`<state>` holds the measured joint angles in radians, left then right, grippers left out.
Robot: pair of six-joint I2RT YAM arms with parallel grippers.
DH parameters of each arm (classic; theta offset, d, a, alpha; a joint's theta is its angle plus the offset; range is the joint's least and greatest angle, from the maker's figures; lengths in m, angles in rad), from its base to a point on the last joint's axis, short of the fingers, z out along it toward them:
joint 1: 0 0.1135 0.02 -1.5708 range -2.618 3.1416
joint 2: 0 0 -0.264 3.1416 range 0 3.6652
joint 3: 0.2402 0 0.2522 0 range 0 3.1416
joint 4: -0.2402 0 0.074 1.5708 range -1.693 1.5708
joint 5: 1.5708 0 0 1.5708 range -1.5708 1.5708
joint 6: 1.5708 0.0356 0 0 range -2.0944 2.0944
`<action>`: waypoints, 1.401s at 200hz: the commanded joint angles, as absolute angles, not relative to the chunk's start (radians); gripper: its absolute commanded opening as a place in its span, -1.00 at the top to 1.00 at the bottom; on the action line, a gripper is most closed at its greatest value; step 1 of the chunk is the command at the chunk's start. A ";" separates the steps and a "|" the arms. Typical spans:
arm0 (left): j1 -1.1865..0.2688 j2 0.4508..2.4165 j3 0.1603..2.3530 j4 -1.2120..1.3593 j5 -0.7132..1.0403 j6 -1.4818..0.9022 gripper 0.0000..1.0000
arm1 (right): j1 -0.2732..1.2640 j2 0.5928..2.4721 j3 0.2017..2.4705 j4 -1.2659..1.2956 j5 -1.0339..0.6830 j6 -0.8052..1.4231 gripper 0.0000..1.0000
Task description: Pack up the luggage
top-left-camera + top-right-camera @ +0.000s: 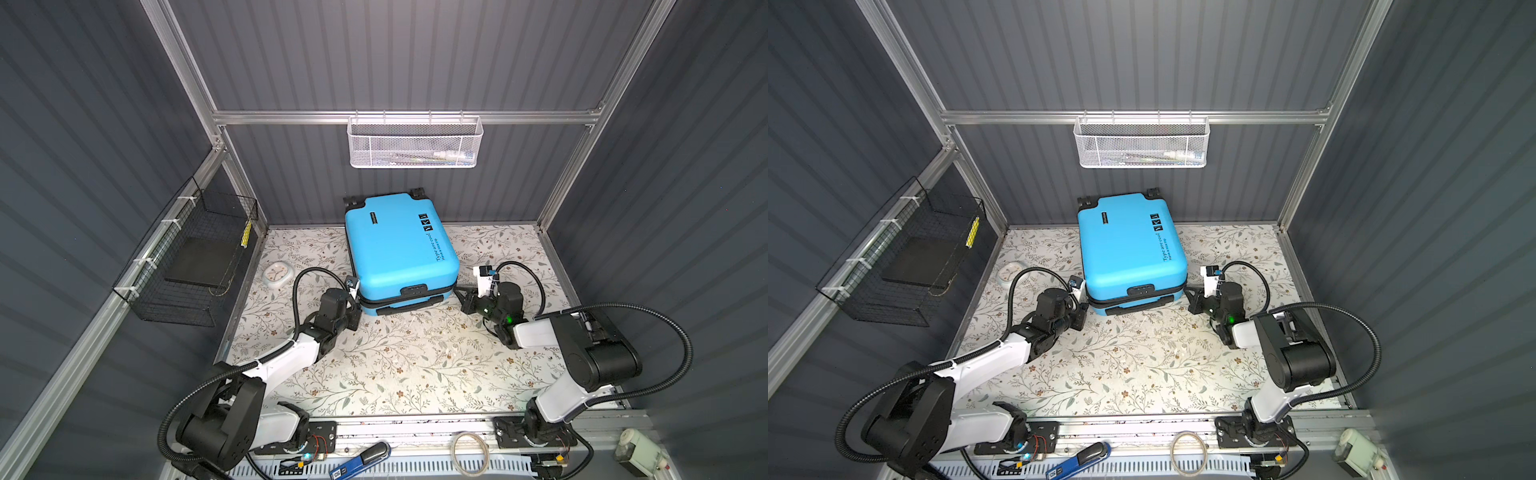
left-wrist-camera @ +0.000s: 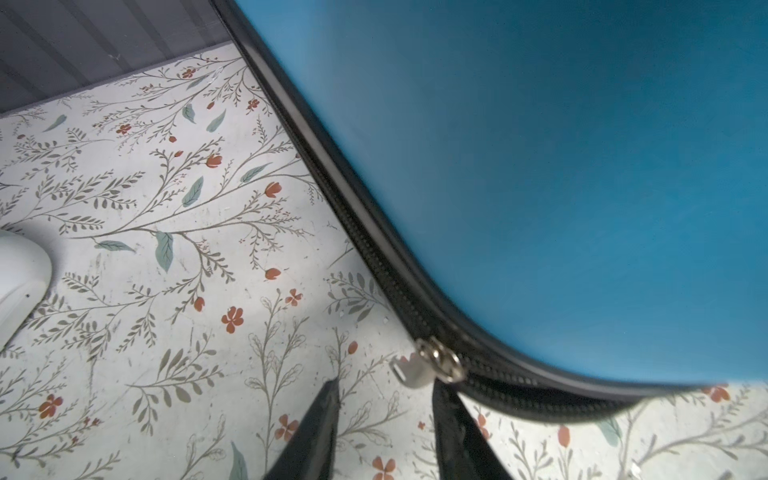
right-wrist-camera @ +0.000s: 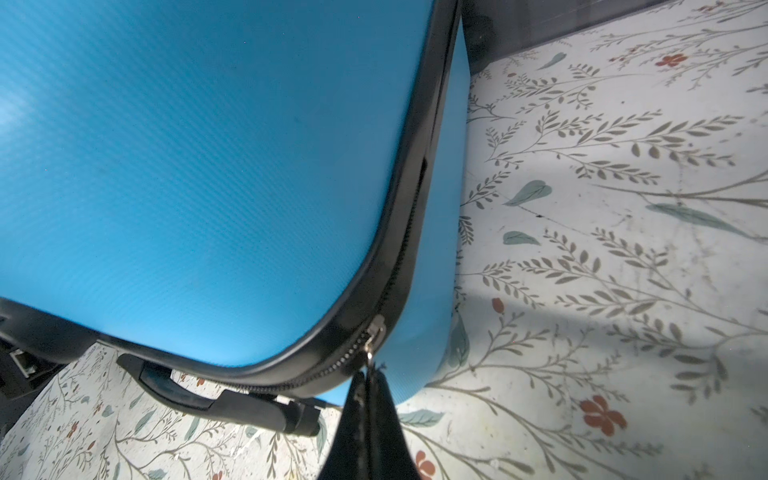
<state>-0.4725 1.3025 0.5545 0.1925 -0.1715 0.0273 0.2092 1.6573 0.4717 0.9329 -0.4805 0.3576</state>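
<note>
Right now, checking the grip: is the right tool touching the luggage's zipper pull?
Touching. The right wrist view shows the right tool shut on the zipper pull, its tab pinched between the tips.

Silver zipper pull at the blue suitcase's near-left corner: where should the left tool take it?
Pinch the flat silver metal tab jutting outward from the bright blue hard-shell suitcase, approaching from outside the corner; the open left tool faces it.
</note>
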 commanded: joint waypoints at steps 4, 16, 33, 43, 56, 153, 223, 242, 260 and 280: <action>-0.479 1.335 0.583 0.292 -0.187 0.072 0.22 | 0.222 1.654 0.488 0.919 -0.507 0.337 1.00; -0.477 1.347 0.585 0.314 -0.175 0.088 0.23 | 0.222 1.654 0.486 0.917 -0.506 0.337 1.00; -0.477 1.356 0.576 0.357 -0.165 0.111 0.24 | 0.222 1.652 0.484 0.917 -0.506 0.337 1.00; -0.476 1.358 0.568 0.379 -0.157 0.122 0.26 | 0.222 1.653 0.484 0.917 -0.505 0.338 1.00; -0.475 1.353 0.555 0.407 -0.142 0.136 0.28 | 0.222 1.651 0.483 0.916 -0.502 0.337 1.00; -0.445 1.301 0.514 0.446 -0.030 0.189 0.49 | 0.222 1.661 0.487 0.914 -0.509 0.347 1.00; -0.420 1.358 0.546 0.481 0.040 0.222 0.57 | 0.224 1.671 0.489 0.914 -0.512 0.350 1.00; -0.417 1.376 0.552 0.496 0.053 0.230 0.65 | 0.224 1.672 0.489 0.914 -0.513 0.351 1.00; -0.412 1.385 0.552 0.515 0.057 0.231 0.72 | 0.225 1.677 0.490 0.913 -0.513 0.350 1.00; -0.407 1.390 0.558 0.522 0.067 0.235 0.79 | 0.225 1.681 0.492 0.910 -0.512 0.349 1.00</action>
